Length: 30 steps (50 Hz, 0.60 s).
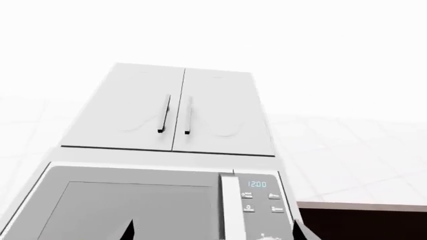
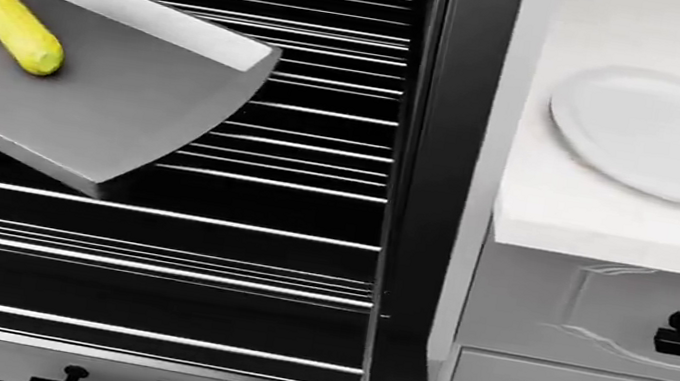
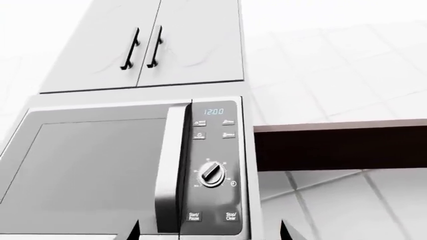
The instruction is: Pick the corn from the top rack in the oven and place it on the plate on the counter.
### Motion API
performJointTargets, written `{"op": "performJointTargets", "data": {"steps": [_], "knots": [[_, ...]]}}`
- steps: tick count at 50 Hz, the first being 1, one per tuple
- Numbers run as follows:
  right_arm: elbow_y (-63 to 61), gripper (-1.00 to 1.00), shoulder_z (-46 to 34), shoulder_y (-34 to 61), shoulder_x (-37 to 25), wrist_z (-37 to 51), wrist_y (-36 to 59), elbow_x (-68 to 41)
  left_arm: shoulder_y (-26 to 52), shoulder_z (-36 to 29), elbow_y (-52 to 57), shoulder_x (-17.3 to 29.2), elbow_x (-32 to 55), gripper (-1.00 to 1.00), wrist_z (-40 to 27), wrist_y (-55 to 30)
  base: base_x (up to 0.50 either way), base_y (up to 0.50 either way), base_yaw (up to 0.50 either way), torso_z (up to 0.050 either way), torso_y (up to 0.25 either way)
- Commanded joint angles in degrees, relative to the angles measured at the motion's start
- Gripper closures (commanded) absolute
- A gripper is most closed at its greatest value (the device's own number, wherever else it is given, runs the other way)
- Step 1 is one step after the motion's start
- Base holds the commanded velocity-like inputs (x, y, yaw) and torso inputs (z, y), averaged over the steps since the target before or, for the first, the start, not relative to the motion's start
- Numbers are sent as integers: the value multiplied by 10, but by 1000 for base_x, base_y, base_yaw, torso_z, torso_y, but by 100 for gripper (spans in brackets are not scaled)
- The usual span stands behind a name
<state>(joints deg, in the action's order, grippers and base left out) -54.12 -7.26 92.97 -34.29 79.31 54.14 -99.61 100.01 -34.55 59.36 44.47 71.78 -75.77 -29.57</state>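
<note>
yellow bumpy corn cob point(image 2: 19, 30): upper left of the head view, in grey metal baking tray point(image 2: 96, 114) on silver wire rack point(image 2: 311, 110).
white round plate point(image 2: 666, 135): upper right, bare.
step: reach not begun.
grippers: barely visible; cannot tell.

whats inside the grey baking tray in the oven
Only the corn lies in the baking tray, near its far left corner. The rest of the tray floor is bare. The tray rests tilted across the wire rack, hiding the wires beneath it.
</note>
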Motion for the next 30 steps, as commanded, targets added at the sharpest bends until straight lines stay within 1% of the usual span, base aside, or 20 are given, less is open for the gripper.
{"op": "performJointTargets", "data": {"steps": [1,9,12,15,17,24,28,30], "knots": [[-1,-100,-2,-1,-4,2,-3,-2,4,-11,-1,2,-3,-100,-4,7,-1,500,0,0,0],[0,-100,-9,4,0,7,-4,-4,8,-16,0,8,0,-100,-7,10,-1,500,0,0,0],[1,-100,-7,3,5,-8,-10,-11,12,-17,-1,10,2,-100,-7,11,-1,495,0,0,0],[-1,-100,-14,6,4,6,-7,-10,15,-20,-1,9,2,-100,-7,12,0,0,0,0,0],[-5,-100,-3,1,6,-4,-14,-4,16,-22,-2,10,2,-100,-7,13,0,0,0,0,0],[-2,-100,-9,0,6,-1,-11,0,17,-27,-1,13,-1,-100,-8,15,0,0,0,0,0],[-3,-100,-37,16,0,15,10,-10,16,-31,-1,12,-4,-100,-8,18,0,0,0,0,0],[-4,-100,-42,17,-3,14,18,-3,18,-33,-1,12,-4,-100,-9,18,18,0,289,0,0]]}}
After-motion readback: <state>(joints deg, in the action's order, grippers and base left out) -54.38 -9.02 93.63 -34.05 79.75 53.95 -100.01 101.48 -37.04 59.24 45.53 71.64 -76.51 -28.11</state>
